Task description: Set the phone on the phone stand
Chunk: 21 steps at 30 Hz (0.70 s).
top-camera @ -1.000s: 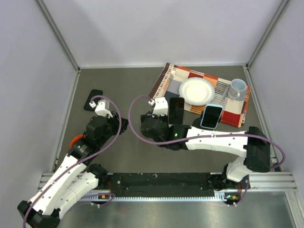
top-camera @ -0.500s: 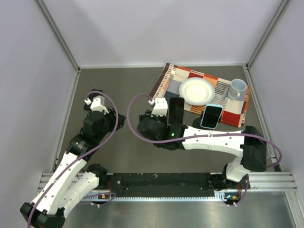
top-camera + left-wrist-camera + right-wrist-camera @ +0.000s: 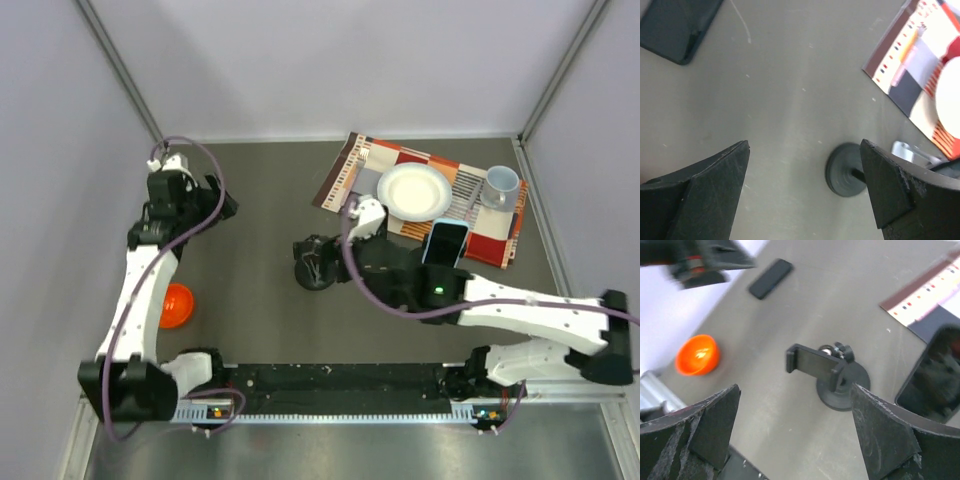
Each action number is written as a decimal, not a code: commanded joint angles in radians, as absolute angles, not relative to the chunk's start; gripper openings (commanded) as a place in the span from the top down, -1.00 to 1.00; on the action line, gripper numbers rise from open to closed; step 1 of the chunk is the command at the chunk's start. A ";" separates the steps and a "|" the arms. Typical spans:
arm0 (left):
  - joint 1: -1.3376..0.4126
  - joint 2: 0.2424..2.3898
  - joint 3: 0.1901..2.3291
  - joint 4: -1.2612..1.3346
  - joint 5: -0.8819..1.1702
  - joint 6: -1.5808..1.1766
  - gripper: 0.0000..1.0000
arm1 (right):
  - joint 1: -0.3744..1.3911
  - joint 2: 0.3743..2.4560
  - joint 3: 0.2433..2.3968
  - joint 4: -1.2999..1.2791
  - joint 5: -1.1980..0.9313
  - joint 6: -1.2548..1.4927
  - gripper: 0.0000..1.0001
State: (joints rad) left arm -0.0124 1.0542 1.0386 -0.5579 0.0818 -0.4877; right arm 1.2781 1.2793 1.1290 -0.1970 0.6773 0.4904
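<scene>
- Top external view: your left arm (image 3: 135, 300) reached to the upper left of the frame. Your right arm (image 3: 520, 315) ran from the lower right toward the centre of the grey table (image 3: 260, 180).
- A patterned placemat (image 3: 345, 180) lay at the upper right, carrying a white plate (image 3: 415, 190) and a pale mug (image 3: 502, 185).
- A phone with a pale rim (image 3: 445, 245) stood tilted at the near edge of the placemat, near the plate and to its lower right. Whatever propped it was hidden beneath it, so you could not make out a stand there.
- A black clamp holder (image 3: 312, 268) on a round base stood at the centre of the frame, off the placemat and just left of your right wrist. An orange bowl (image 3: 177, 305) sat at the left, beside your left arm.
- Left wrist view: your left gripper (image 3: 804, 147) had its fingers spread wide with nothing between them, over bare table. A black slab (image 3: 675, 27) lay flat in the upper left corner, and the holder's round base showed at the lower right.
- Right wrist view: your right gripper (image 3: 795, 390) was also spread wide and empty, above the holder, whose clamp held nothing. A dark phone (image 3: 935, 370) stood propped up at the right edge of the frame, by the placemat's edge, touching neither gripper.
</scene>
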 commanded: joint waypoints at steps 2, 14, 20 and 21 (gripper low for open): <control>0.071 1.393 1.340 -0.704 0.094 -0.168 -0.96 | 1.163 1.013 1.030 -0.147 0.182 0.258 -0.88; 0.184 2.095 1.994 -0.954 -0.031 0.049 -0.98 | 1.054 0.635 0.815 -0.327 -0.160 0.222 -0.96; 0.199 2.206 2.059 -0.965 -0.129 0.114 -0.98 | 1.052 0.565 0.759 -0.333 -0.215 0.213 -0.96; 0.199 2.210 2.045 -0.962 -0.135 0.121 -0.98 | 1.054 0.555 0.747 -0.333 -0.221 0.203 -0.96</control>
